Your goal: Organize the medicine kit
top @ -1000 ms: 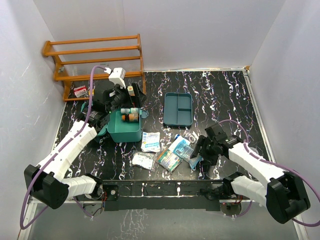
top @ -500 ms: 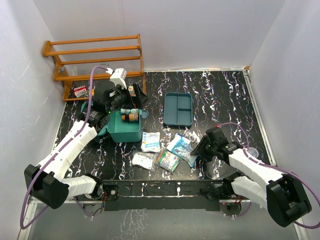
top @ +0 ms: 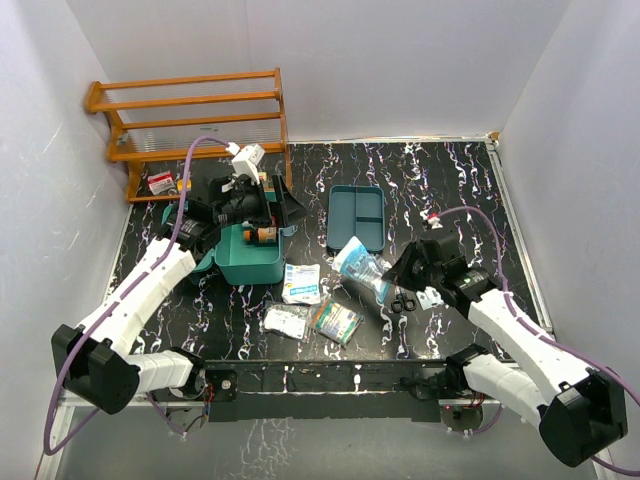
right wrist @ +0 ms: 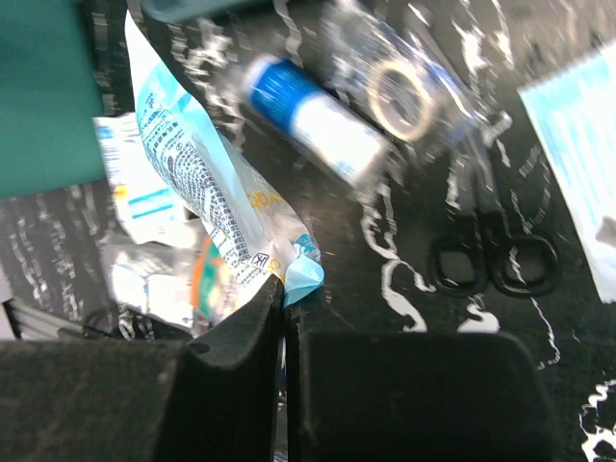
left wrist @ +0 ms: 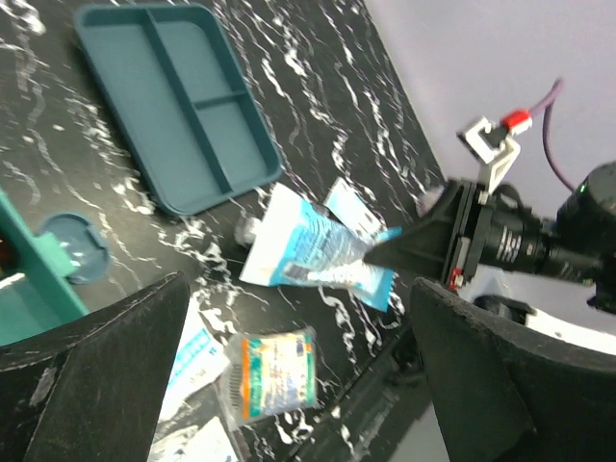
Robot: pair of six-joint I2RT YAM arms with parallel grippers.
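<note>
Top external view: open teal-green plastic medicine kit (top: 248,258) at left of black marbled tabletop (top: 440,190), just beneath left end effector (top: 280,208), fingers spread wide. Well apart at right, right end effector (top: 392,272) clamped on light-blue printed plastic pouch (top: 358,262). Between: dark teal divided tray (top: 357,217), flat white packets (top: 301,283), black scissors (top: 403,302).

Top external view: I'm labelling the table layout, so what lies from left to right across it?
Red-and-white box → medicine kit → divided tray → scissors. The blue pouch held in the right gripper overlaps the tray, so it is left out.
</note>
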